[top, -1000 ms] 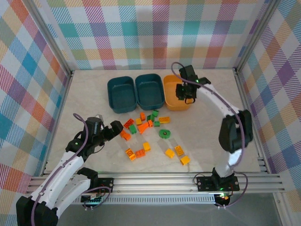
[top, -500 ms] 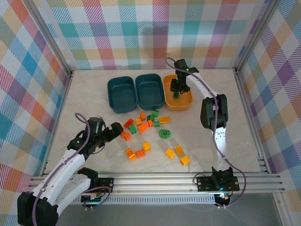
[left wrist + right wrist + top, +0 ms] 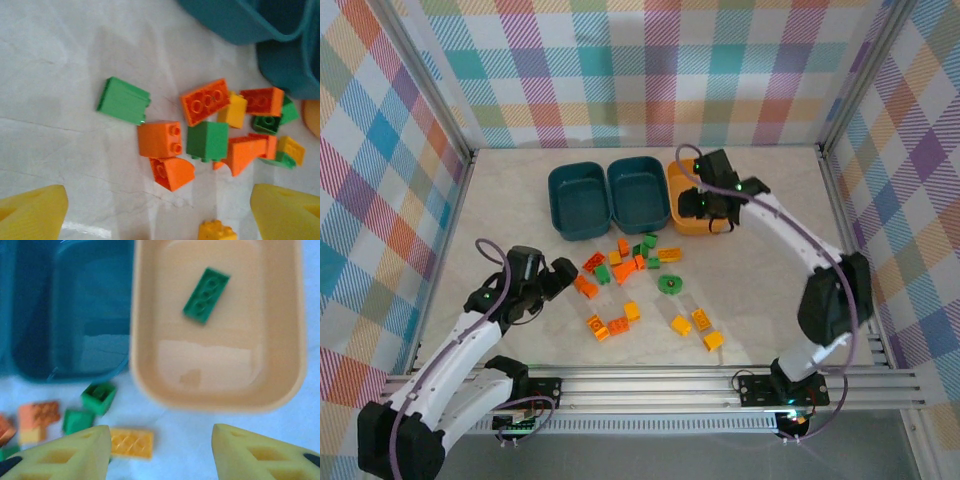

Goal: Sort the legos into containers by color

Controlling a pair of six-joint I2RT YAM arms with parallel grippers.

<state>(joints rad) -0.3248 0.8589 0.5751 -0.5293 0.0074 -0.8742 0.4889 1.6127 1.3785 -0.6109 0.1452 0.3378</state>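
Top external: your left gripper (image 3: 565, 274) hovers beside the crowded legos (image 3: 623, 270). Left wrist: its jaws gape empty; closing here could pinch two colours together. Right wrist: right gripper (image 3: 160, 445) stands open, with the green brick (image 3: 206, 295) lying inside the orange-yellow tub (image 3: 210, 370).

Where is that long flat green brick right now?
In the right wrist view, the long green brick lies alone inside the orange-yellow tub, toward its far end. A dark teal tub stands just left of it.
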